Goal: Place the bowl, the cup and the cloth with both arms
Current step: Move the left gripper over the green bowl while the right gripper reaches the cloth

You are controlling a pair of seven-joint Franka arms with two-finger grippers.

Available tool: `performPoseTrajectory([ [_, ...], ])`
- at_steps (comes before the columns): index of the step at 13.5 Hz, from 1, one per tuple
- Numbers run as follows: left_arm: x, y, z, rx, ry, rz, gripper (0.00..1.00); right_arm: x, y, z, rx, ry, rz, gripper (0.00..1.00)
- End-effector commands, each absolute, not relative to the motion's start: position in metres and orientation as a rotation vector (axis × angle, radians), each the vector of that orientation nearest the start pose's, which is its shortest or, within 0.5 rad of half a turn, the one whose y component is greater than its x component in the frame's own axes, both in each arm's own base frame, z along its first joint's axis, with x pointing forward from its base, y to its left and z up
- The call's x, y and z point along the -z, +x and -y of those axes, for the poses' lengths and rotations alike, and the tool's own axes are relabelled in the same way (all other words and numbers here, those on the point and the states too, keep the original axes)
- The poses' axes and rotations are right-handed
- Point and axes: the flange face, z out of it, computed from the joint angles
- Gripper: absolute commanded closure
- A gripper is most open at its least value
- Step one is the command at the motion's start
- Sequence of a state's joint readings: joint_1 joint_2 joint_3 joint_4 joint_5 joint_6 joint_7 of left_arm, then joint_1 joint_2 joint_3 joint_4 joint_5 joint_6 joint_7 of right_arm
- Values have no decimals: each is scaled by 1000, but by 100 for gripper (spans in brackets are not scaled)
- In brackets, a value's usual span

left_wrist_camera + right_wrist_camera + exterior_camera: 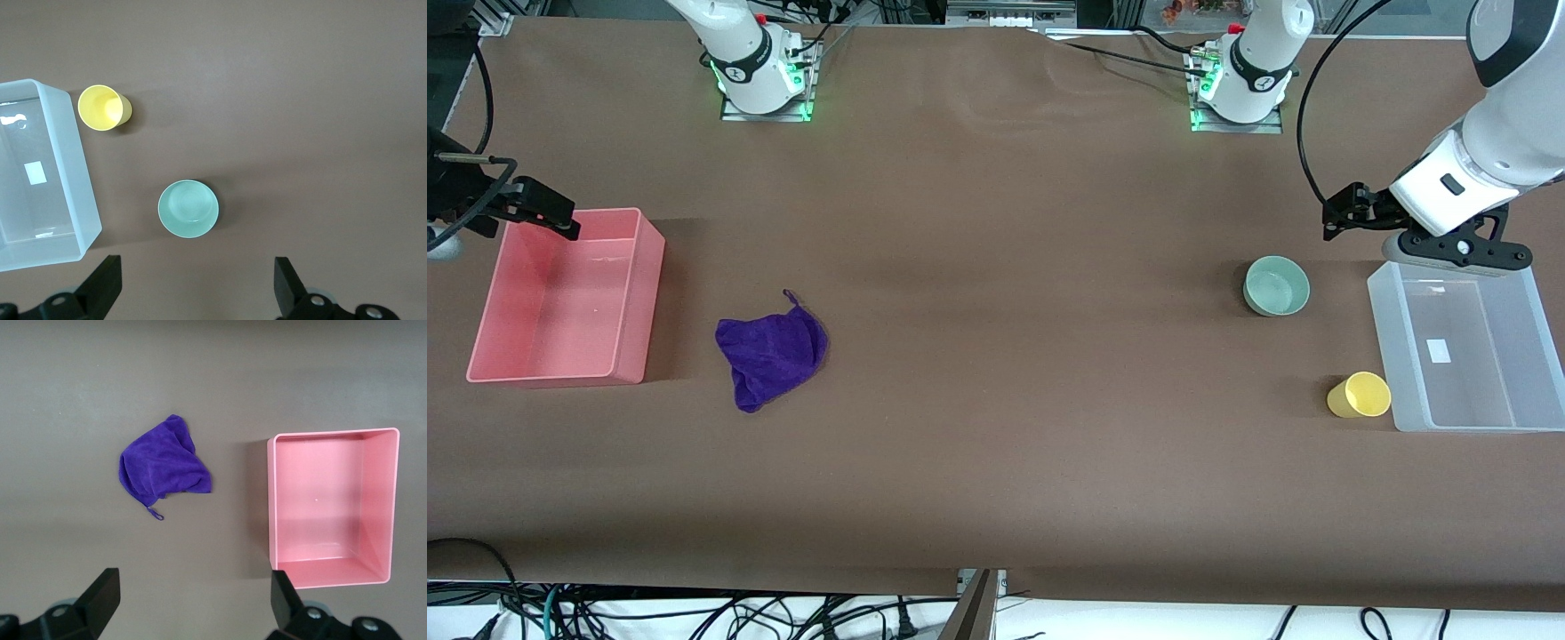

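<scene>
Two bins sit on the brown counter (pixel 996 427) in the front view, one at each end. The pink bin (pixel 565 298) is at the right arm's end with the purple cloth (pixel 772 348) lying crumpled beside it, toward the middle. The clear bin (pixel 1467 347) is at the left arm's end, the mint bowl (pixel 1276 285) and yellow cup (pixel 1359 395) both upright beside it, cup closer to the counter's front edge than the bowl. Right pincer (pixel 560 218) hangs over the pink bin's back rim, left pincer (pixel 1343 213) over the counter near the clear bin's back corner.

Left wrist view: left pincer (pixel 197 290) is spread wide, holding nothing, with the bowl (pixel 188 208), cup (pixel 103 107) and clear bin (pixel 73 200) under it.

Right wrist view: same deal, right pincer (pixel 193 607) wide apart and empty, above bare counter between the cloth (pixel 163 463) and pink bin (pixel 330 507).
</scene>
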State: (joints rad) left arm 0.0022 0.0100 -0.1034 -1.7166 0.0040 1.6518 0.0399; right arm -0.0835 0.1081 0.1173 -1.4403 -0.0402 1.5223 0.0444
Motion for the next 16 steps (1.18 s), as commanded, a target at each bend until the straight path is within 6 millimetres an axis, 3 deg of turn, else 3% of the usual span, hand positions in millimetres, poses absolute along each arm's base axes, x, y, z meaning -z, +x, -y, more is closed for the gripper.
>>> performPoseTrajectory([
  [1,-557,558,57,-107,-3122,-203,0,-623,581,-15,-32,-3153,-48,0],
  [12,-554,560,57,-117,-3122,-201,0,-622,581,-14,-32,-3153,-33,0],
  [16,-538,566,60,-154,-3112,-212,0,-622,581,-15,-32,-3150,-43,0],
])
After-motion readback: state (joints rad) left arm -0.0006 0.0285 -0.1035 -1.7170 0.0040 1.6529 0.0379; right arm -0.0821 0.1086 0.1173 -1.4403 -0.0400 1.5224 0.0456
